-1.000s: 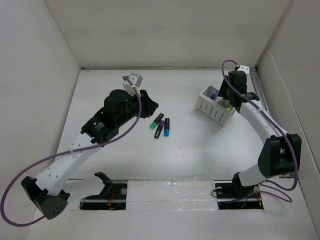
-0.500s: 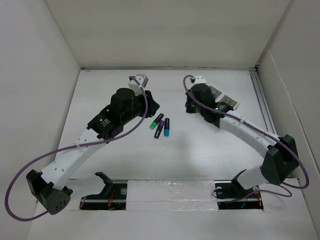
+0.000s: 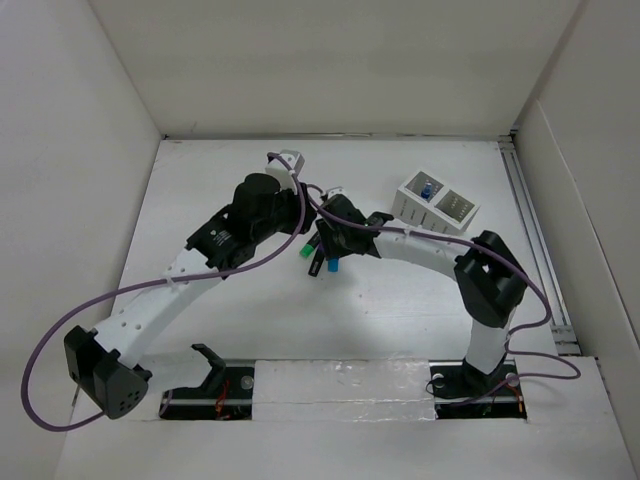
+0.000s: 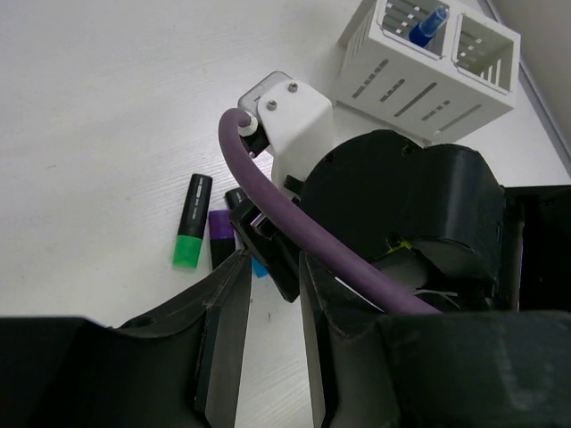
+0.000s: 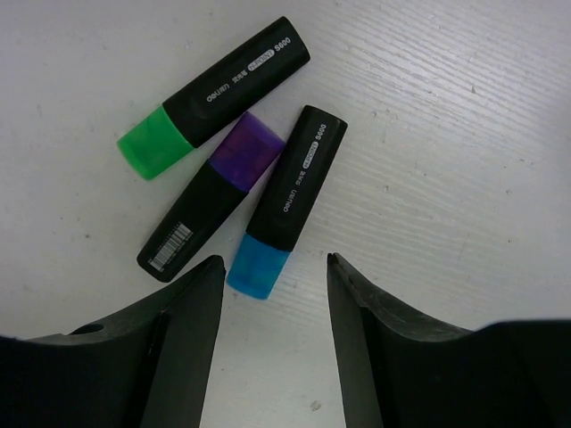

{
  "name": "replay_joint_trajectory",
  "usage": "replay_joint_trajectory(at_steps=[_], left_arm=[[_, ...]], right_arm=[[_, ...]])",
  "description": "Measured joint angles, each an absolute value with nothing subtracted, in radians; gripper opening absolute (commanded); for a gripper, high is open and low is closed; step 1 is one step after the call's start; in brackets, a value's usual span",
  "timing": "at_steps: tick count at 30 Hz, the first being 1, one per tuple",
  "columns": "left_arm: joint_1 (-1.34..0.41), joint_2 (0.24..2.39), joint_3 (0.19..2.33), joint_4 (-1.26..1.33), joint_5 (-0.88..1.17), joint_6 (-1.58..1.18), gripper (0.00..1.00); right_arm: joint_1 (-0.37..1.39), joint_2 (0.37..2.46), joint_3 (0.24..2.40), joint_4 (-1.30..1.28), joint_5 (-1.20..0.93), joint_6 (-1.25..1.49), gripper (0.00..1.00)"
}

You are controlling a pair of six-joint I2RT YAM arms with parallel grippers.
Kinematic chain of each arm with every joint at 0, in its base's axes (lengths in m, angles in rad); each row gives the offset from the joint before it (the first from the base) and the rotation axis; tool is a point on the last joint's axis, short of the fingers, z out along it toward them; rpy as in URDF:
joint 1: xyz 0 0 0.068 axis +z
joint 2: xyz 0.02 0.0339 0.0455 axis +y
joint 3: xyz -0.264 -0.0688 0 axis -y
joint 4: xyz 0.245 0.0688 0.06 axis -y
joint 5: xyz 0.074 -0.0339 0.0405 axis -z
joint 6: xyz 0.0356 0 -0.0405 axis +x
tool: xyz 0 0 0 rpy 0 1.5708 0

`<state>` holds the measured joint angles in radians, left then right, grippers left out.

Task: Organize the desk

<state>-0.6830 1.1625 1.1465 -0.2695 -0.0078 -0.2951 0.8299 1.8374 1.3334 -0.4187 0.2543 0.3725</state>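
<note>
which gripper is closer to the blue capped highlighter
Right. The right gripper hangs directly over the blue-capped highlighter, its open fingers either side of the cap end. The left gripper sits off to the side, not over it.

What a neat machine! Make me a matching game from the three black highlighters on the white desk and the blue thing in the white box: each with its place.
Things:
1. green-capped black highlighter
2. purple-capped black highlighter
3. blue-capped black highlighter
4. blue marker

Places:
A. standing in the white slatted two-compartment box
B. middle of the three on the desk
C. cap below the open right gripper
D. farthest from that gripper's fingertips

Pairs: 1-D, 2-B, 3-C, 4-A
</note>
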Motion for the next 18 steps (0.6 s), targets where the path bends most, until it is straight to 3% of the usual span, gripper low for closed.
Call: replay_joint_trajectory(at_steps=[18], left_arm=[[-0.686,1.182,1.218,-0.298,-0.063,-0.311,0.25]], right_arm=[[0.76,1.997,1.378,-0.407,0.227,0.329,0.53]])
